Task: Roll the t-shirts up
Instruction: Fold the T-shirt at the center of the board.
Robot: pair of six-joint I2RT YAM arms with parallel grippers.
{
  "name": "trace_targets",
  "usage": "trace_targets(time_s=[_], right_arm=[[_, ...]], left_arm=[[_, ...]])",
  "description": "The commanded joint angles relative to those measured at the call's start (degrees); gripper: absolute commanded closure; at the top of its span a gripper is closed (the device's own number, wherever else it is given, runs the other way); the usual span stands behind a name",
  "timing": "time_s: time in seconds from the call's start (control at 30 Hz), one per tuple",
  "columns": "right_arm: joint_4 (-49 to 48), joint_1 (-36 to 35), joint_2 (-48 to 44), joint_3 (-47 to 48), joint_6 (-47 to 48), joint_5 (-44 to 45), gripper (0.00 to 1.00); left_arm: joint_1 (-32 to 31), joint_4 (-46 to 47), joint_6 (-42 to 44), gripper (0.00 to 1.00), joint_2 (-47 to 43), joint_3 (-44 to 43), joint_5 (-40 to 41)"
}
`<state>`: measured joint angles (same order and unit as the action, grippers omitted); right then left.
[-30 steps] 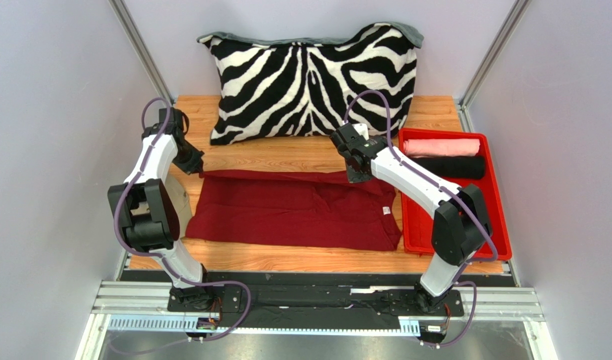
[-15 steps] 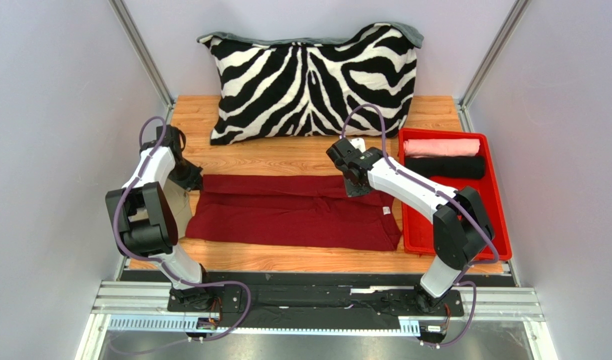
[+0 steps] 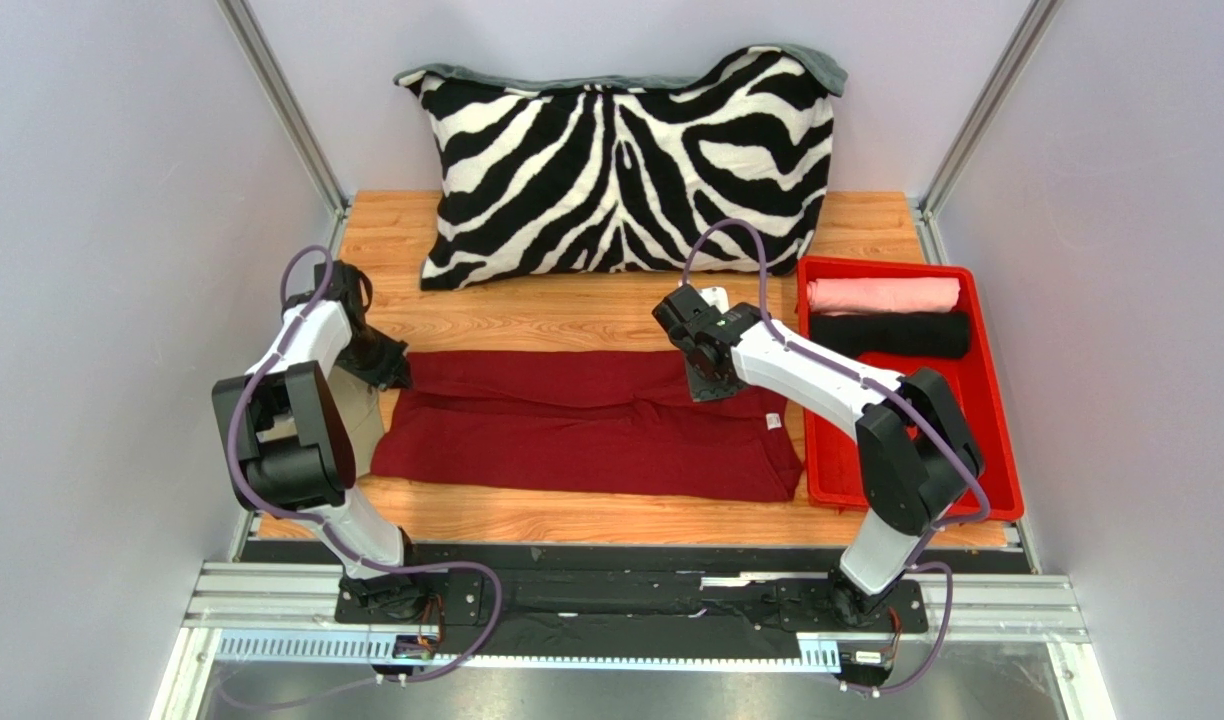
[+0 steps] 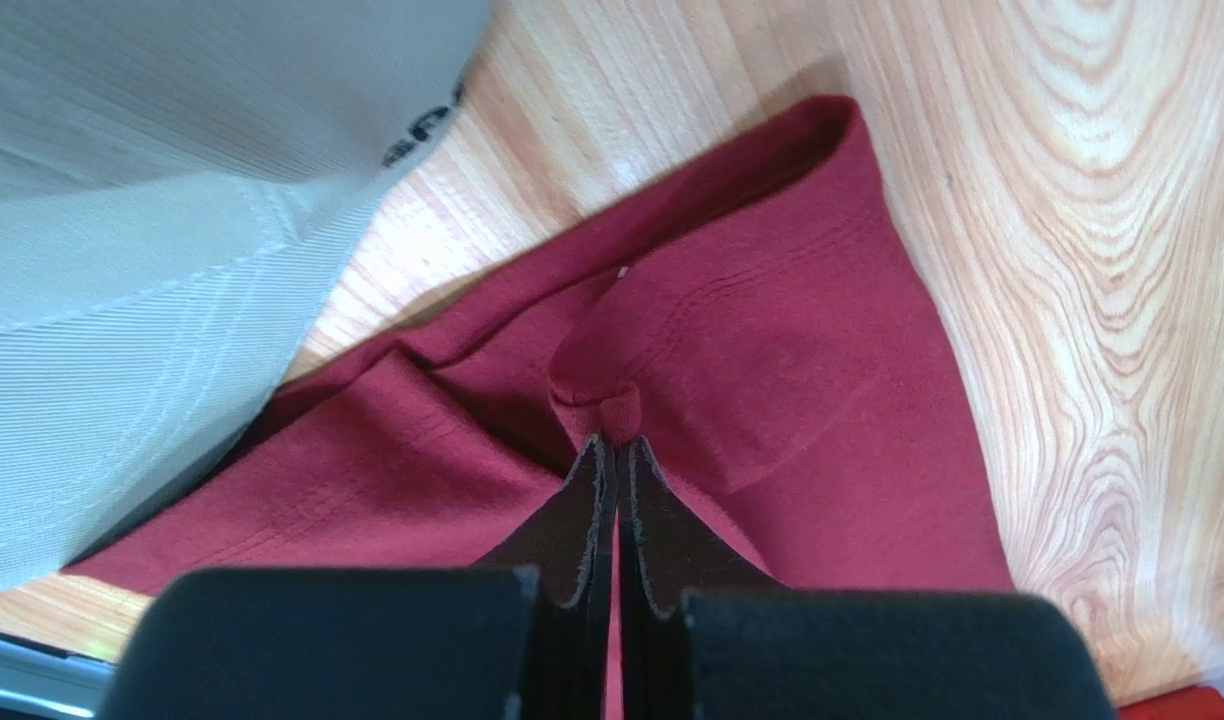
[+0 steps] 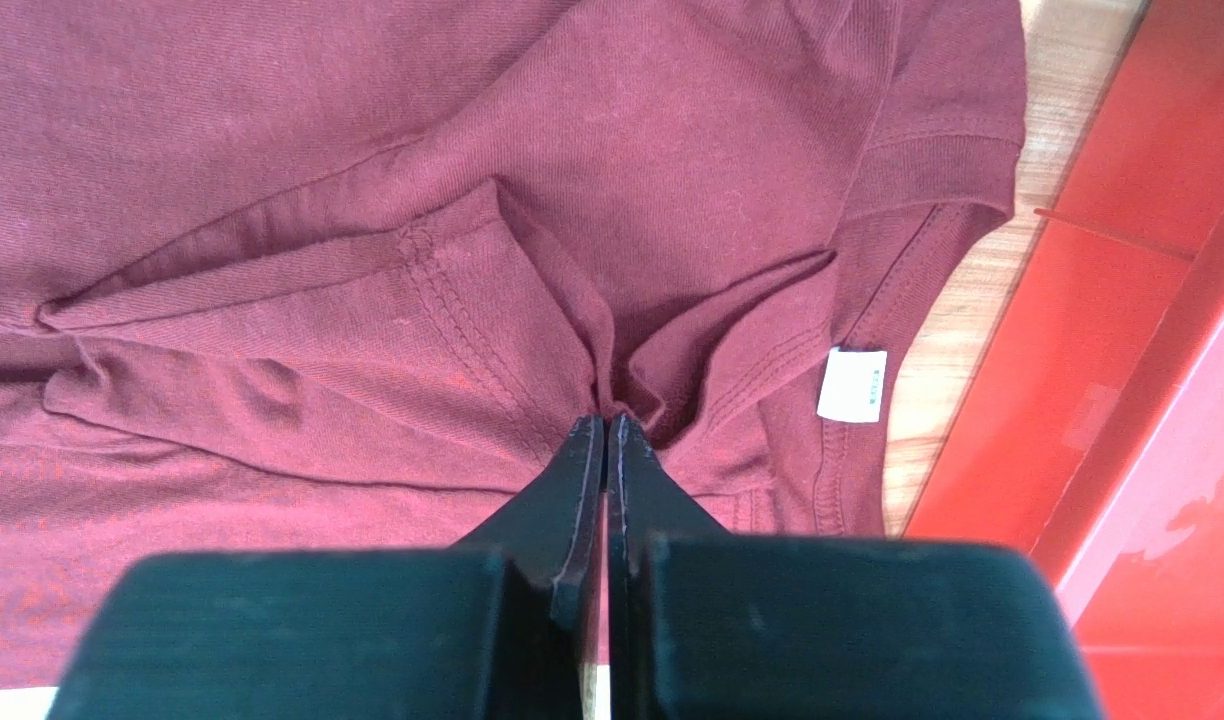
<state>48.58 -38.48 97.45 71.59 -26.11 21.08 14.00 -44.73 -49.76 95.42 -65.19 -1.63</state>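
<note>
Clamped tight on small folds of the maroon t-shirt (image 3: pixel 588 428): left hand (image 3: pixel 388 365) at its upper-left corner, right hand (image 3: pixel 707 380) on the upper edge, right of centre. Lies mid-frame on the surface (image 3: pixel 603 308), long axis left-to-right, so probably calls for rolling toward the lower frame edge.

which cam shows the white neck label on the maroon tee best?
Right wrist: the white neck label sits unblocked on the maroon tee, just right of the right gripper pinching the cloth. Top external shows at most a pale speck at the tee's right end. Left wrist shows no label.
</note>
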Motion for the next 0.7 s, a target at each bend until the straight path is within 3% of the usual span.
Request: trace_targets(time_s=[0.0,0.23,0.33,0.43,0.47,0.57,0.67], right_arm=[[0.1,-0.2,-2.8,1.1,-0.8,1.4,0.99],[-1.7,-0.4,-4.4,-2.1,-1.8,-0.9,0.98],[-3.6,-0.5,-2.5,-3.7,-1.8,-2.0,0.91],[-5.4,-0.5,-2.1,-4.4,-1.3,-4.5,0.76],[-5.8,-0.5,-2.3,-4.5,-1.2,-5.0,0.67],[-6.0,-0.5,-4.4,-3.9,-0.2,-6.1,0.55],[-6.0,-0.2,-6.6,-3.0,0.3,-4.8,0.55]], left_arm=[[1.9,-0.4,-0.2,1.0,-2.2,-1.4,0.9],[3.1,1.0,1.0,1.0,-2.8,0.1,-1.0],[3.1,3.6,1.5,1.0,-2.5,2.3,-4.2],[3.1,4.6,1.9,0.77,-4.2,3.1,-4.6],[3.1,4.5,2.6,0.64,-4.8,2.6,-4.4],[3.1,3.9,5.1,0.55,-8.6,0.7,-3.1],[1.0,3.7,8.4,0.56,-11.5,-1.9,-1.9]])
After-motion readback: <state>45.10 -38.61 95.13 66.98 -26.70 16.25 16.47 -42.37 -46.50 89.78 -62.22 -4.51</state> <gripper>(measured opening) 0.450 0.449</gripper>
